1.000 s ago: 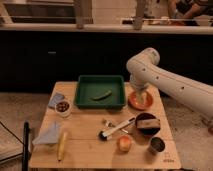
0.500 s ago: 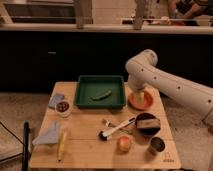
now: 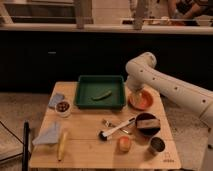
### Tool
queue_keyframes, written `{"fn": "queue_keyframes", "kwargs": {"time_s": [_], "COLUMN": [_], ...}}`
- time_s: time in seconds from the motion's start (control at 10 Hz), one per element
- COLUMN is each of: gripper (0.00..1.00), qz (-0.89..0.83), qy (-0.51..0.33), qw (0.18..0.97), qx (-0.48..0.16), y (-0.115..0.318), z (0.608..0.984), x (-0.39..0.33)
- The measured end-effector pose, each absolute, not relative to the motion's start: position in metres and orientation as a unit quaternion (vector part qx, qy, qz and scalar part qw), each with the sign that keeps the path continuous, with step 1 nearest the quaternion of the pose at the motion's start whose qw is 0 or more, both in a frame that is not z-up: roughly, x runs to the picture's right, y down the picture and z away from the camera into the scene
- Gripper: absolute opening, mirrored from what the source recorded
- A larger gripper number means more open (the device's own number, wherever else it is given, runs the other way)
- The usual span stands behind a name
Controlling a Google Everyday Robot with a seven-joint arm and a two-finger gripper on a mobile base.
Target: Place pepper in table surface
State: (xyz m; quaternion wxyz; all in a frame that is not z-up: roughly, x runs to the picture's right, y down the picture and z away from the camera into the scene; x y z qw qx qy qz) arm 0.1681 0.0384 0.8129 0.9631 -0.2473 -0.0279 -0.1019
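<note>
Hovering over the orange plate (image 3: 146,103), the gripper (image 3: 135,94), state unclear, is beside the tray (image 3: 100,78) holding the curved pepper (image 3: 102,95).

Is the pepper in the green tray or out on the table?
In: the pepper lies inside the green tray; the gripper hangs over the orange plate.
</note>
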Motion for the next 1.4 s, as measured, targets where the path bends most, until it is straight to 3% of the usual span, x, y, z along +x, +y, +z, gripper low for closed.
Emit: {"fn": "queue_keyframes", "kwargs": {"time_s": [0.8,1.4], "gripper": [0.8,0.8], "qz": [-0.092,-0.138], "qy": [-0.061,-0.075], "qw": [0.964,0.964], "qx": [-0.242,-0.216], "y": [0.053,0.023], "z": [0.853,0.837], "x": [0.149,0.123]}}
